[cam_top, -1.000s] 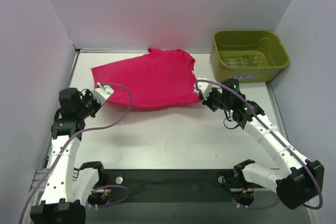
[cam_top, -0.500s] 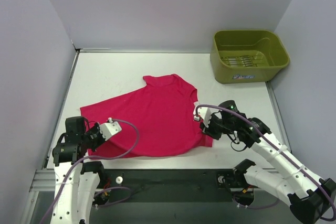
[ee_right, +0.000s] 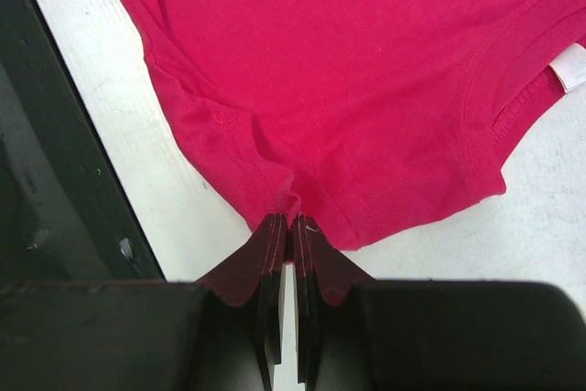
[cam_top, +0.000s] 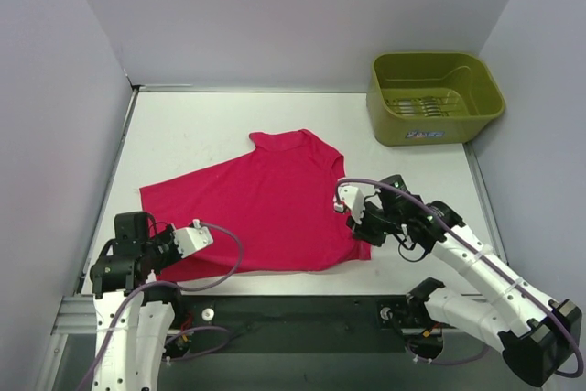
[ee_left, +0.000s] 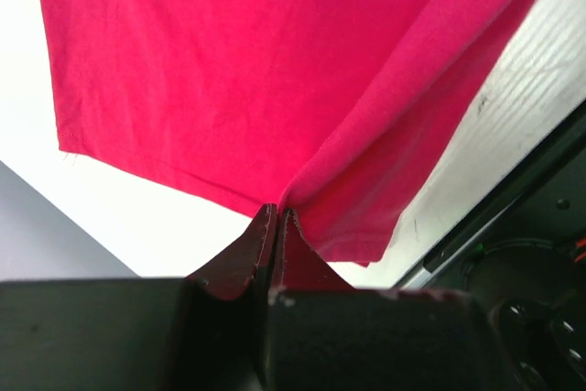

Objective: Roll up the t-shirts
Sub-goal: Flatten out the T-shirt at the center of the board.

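left gripper (ee_left: 277,217) and right gripper (ee_right: 291,222), both low, pinch edges of the t-shirt (cam_top: 265,208).

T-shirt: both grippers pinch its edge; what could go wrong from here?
The left gripper and right gripper each hold only a small pinch of the t-shirt; a pull could slip it free. The cloth lies skewed and folds at the left pinch, so a roll may start uneven. Its near hem lies close to the front edge of the table and might drag over it.
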Motion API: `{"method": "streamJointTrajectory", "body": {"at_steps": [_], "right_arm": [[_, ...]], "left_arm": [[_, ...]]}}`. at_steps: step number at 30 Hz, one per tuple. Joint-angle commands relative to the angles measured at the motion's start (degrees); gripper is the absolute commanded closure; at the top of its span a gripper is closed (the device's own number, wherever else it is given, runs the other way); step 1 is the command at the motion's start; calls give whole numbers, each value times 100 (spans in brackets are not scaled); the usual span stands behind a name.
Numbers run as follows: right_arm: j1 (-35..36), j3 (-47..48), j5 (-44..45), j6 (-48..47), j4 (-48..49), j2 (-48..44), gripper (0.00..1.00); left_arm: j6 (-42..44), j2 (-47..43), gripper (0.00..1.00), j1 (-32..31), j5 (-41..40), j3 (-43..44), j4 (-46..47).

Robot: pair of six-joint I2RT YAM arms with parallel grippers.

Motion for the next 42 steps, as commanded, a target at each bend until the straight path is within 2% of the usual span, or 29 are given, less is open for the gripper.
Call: {"method": "streamJointTrajectory", "body": {"at_steps": [1,5,9,15,17,20,21,23,24,25,26,27,28,29,30,31,32,33,34,35,36,38,42], "right_arm": [[-82,248,156,-215,-71,103,100],[-179,467,122,-311,237,445,100],[-205,827,-10,-426,570,955,100],[-345,1390,-248,-584,887,1781,100],[-415,1522,-449,-619,853,1992,100],[-451,1908,-1088,-916,-23,2238,100],[-451,2205,-1257,-988,-757,2265,100],[-503,2444,-1626,-1023,-1394,2266,100],[-582,2628,-1871,-980,-1763,2240,100],[-644,2699,-1900,-875,-1775,2204,79],[-723,2761,-1892,-752,-1462,2187,63],[-906,2796,-1691,-185,-1076,2213,52],[-1030,2866,-1489,325,-602,2291,17],[-1144,2963,-1339,722,212,2614,15],[-1258,3198,-1216,1230,420,2904,14],[-1434,3836,-1171,1427,526,3247,16],[-1496,4321,-1092,1594,545,4059,19],[-1549,4752,-1005,1978,536,4494,22],[-1654,5139,-795,2104,527,4898,25],[-1699,5935,-697,2227,536,5607,26],[-1725,6274,-600,2298,536,5936,27],[-1743,7090,-389,2168,536,6708,27],[-1743,7673,-222,1790,563,7459,25]], "left_arm": [[508,-361,100,15,-174,133,-490],[482,-371,100,23,-157,308,-621],[491,59,100,23,-192,537,-780],[236,349,100,23,-535,502,-270],[296,394,100,23,-509,624,-444],[656,482,100,15,-438,844,-823],[797,543,100,23,-490,932,-867],[615,622,85,32,-491,1291,-518],[265,744,78,23,-447,1406,-298],[1,824,68,32,-430,1486,269],[-324,912,49,32,-429,1565,640],[-1119,1095,43,41,-447,1626,1053],[-1562,1201,37,32,-569,1644,1814],[-1975,1342,26,32,-622,1662,2100],[-2649,1674,25,32,-649,1749,2321],[-2935,1869,24,32,-667,1811,2549],[-3259,2062,23,32,-797,1829,2717],[-3846,2508,23,41,-929,1829,2875],[-4086,2790,25,41,-1078,1942,3016],[-4315,3080,26,41,-1402,2057,3043],[-4631,3666,32,93,-1509,2171,3044],[-4861,4180,35,216,-1590,2558,2912],[-5169,5260,35,550,-2002,2831,2824]]}}
